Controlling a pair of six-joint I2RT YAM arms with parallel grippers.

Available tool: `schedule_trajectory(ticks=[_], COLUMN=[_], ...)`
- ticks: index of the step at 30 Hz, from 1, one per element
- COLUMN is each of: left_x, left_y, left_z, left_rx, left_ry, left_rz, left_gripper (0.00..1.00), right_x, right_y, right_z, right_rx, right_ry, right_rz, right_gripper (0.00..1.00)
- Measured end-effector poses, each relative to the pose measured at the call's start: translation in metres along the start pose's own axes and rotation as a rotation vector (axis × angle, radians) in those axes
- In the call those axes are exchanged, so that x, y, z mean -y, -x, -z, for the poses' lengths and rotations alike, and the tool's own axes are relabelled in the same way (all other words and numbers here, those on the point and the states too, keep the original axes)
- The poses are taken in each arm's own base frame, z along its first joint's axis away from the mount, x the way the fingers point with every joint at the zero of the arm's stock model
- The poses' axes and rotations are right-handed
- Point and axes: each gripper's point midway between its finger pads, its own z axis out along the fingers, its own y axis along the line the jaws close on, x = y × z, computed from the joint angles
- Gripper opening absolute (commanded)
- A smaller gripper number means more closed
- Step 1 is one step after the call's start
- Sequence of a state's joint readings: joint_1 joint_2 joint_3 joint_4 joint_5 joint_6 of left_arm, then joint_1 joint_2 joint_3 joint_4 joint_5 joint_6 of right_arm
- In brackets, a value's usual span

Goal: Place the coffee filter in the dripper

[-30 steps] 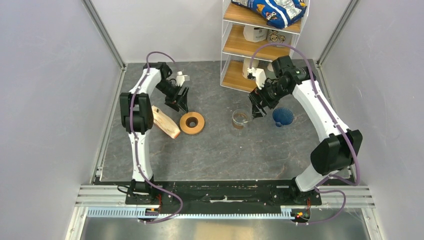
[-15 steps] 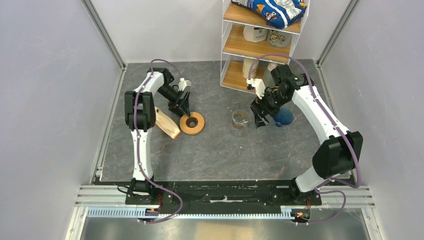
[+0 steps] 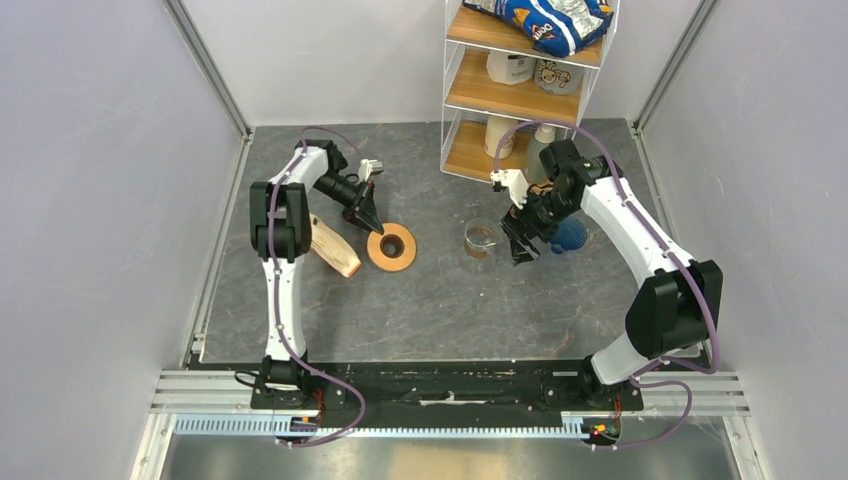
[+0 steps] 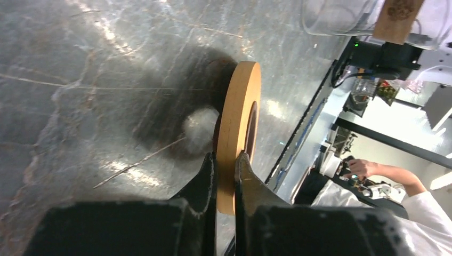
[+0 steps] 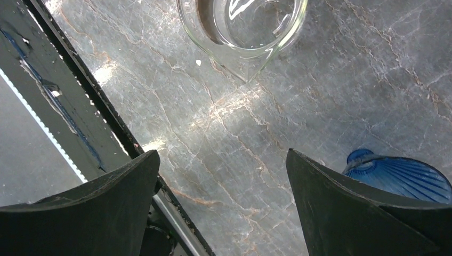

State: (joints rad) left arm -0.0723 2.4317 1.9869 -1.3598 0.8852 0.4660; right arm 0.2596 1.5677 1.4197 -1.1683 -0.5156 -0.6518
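Since a second ago, the left gripper [image 4: 226,160] has been brought down and closed onto the orange ring [image 3: 391,246], whose rim is now pinched between its fingers. The right gripper [image 3: 522,243] is held wide open between the glass cup [image 3: 481,239] and the dripper [image 5: 405,176]. The dripper, a dark blue ribbed cone, is seen on the grey table [image 3: 450,300], just beside one finger.

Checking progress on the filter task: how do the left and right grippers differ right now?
The left gripper is pinched on the rim of the orange ring; the right gripper stands wide open, holding nothing. The left gripper is at the ring; the right gripper hangs between the glass cup and the blue dripper. Neither grips the dripper.
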Motion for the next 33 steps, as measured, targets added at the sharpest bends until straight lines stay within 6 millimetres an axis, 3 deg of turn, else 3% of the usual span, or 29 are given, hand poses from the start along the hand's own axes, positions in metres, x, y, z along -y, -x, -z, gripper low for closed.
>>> schedule_trajectory(ticks=[5,9,21,28,33], left_x=[0.015,0.025,0.082,0.097,0.103], left_y=[0.002,0.007,0.022,0.020,0.019], left_z=[0.002,0.008,0.037,0.044,0.053], left_rx=[0.022,0.053,0.180,0.225,0.272], left_ry=[-0.034,-0.028,-0.096,-0.135,-0.155], left_rz=[0.018,-0.003,-0.026,0.021,0.054], left_gripper=[0.02,0.02,0.02,0.02,0.02], right_x=[0.002,0.008,0.018,0.024,0.017], right_y=[-0.005,0.003,0.012,0.016,0.025], right_z=[-0.012,-0.017,-0.059,-0.073,-0.081], right_rx=[0.003,0.026,0.018,0.013,0.019], right_ry=[0.013,0.003,0.077,0.104,0.131], right_rz=[0.040,0.112,0.285,0.352,0.405], right_gripper=[0.97,0.96,0.92,0.89,0.84])
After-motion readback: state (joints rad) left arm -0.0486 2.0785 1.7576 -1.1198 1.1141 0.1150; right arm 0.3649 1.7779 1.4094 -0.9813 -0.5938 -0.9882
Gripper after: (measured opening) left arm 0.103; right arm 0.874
